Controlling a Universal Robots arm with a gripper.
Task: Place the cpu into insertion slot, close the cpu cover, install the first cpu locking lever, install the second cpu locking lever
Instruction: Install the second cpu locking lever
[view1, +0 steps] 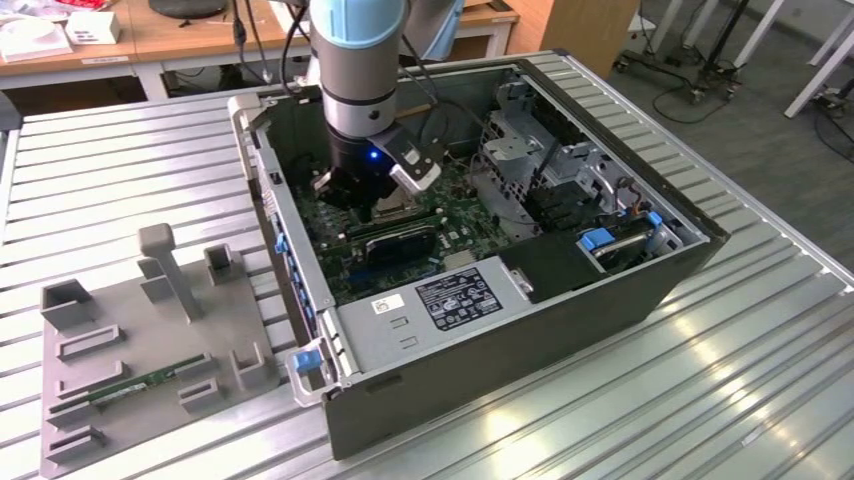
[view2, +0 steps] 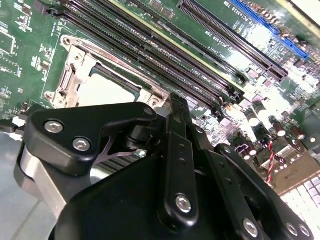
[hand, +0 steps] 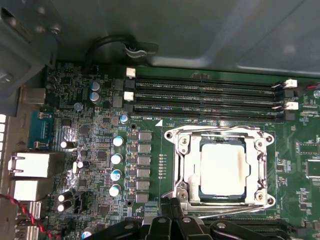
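The cpu (hand: 223, 172) lay seated in the insertion slot (hand: 182, 165) under the closed cpu cover (hand: 260, 172); the claw (hand: 172, 207), seemingly pressed together and empty, hovered at the socket's six-o'clock edge.

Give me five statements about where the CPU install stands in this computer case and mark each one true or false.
1. The cpu sits inside the insertion slot. True.
2. The cpu cover lies flat around the chip, its window showing the metal top. True.
3. The gripper hangs over the grey fixture tray outside the case. False: it is down inside the computer case, above the motherboard beside the socket.
4. All the long memory slots beside the socket are filled with sticks. False: they look empty.
5. A green memory stick lies in the grey fixture tray in the exterior view. True.
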